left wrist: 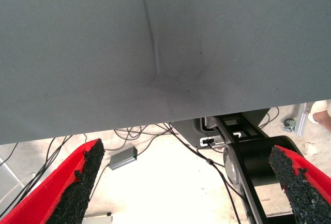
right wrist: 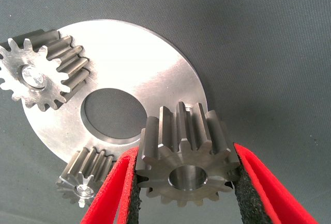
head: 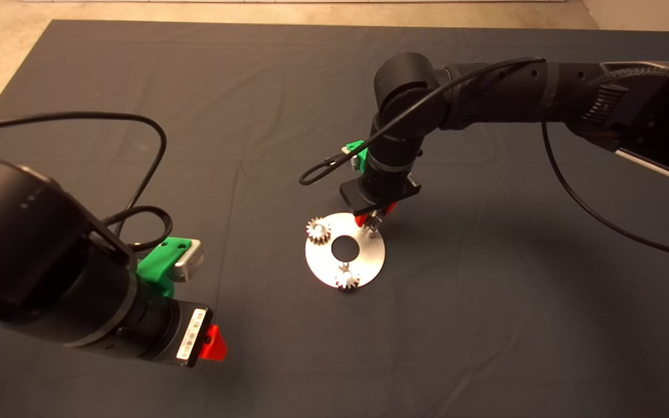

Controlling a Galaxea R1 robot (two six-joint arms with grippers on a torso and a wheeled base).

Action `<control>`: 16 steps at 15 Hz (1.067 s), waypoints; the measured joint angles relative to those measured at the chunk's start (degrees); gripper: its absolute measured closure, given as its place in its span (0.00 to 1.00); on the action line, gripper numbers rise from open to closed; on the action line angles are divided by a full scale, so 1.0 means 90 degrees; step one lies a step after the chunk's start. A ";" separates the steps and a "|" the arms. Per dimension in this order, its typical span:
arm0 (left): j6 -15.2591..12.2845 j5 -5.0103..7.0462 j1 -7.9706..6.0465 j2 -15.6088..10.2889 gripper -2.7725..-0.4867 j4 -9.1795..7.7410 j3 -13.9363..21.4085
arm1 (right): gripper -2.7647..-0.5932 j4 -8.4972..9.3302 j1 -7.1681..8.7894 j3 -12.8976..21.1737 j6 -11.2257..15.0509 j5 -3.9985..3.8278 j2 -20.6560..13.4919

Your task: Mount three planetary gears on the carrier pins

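The white disc [head: 363, 258] lies mid-mat, and two planetary gears [head: 318, 230] [head: 346, 280] sit on its carrier pins. The right wrist view shows both seated gears [right wrist: 41, 71] [right wrist: 85, 177] with pin tips in their centre holes. My right gripper [head: 371, 220] hangs over the disc's far right rim, shut on a third gear [right wrist: 186, 162], which is upright and slightly above the disc [right wrist: 129, 58]. The head view shows the pin under the held gear. My left gripper [head: 212, 343] waits at the lower left, open [left wrist: 189, 182] and holding nothing.
The dark mat [head: 485, 325] runs out on all sides of the disc. A black cable loop [head: 317, 171] hangs off the right arm just beyond the disc. In the left wrist view, cables and a small grey box [left wrist: 122, 158] lie on the floor past the mat's edge.
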 joint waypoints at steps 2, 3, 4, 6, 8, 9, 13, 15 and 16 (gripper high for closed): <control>0.0000 0.0001 0.0000 -0.0028 0.19 0.0000 0.0000 | 0.78 0.0003 -0.0012 0.0019 0.0026 0.0000 -0.0003; 0.0000 -0.0002 0.0000 -0.0028 0.19 0.0000 0.0011 | 0.78 0.0003 -0.0014 0.0053 0.0062 0.0000 -0.0011; -0.0002 -0.0002 0.0000 -0.0028 0.19 -0.0005 0.0024 | 0.78 0.0008 -0.0012 0.0087 0.0080 -0.0003 -0.0015; -0.0001 -0.0002 0.0000 -0.0028 0.19 -0.0005 0.0028 | 0.78 0.0018 -0.0014 0.0114 0.0096 -0.0003 -0.0015; -0.0003 -0.0002 0.0000 -0.0031 0.19 -0.0005 0.0028 | 0.78 0.0020 -0.0012 0.0116 0.0099 0.0000 -0.0018; 0.0000 -0.0002 0.0000 -0.0028 0.19 -0.0005 0.0028 | 0.78 0.0020 -0.0014 0.0119 0.0104 -0.0001 -0.0022; 0.0000 -0.0002 0.0000 -0.0031 0.19 -0.0005 0.0041 | 0.78 0.0020 -0.0014 0.0126 0.0118 -0.0005 -0.0052; 0.0000 -0.0002 0.0000 -0.0031 0.19 -0.0005 0.0050 | 0.78 0.0020 -0.0016 0.0126 0.0116 -0.0005 -0.0052; 0.0000 -0.0002 0.0000 -0.0031 0.19 -0.0003 0.0056 | 0.78 0.0020 -0.0024 0.0126 0.0117 -0.0005 -0.0052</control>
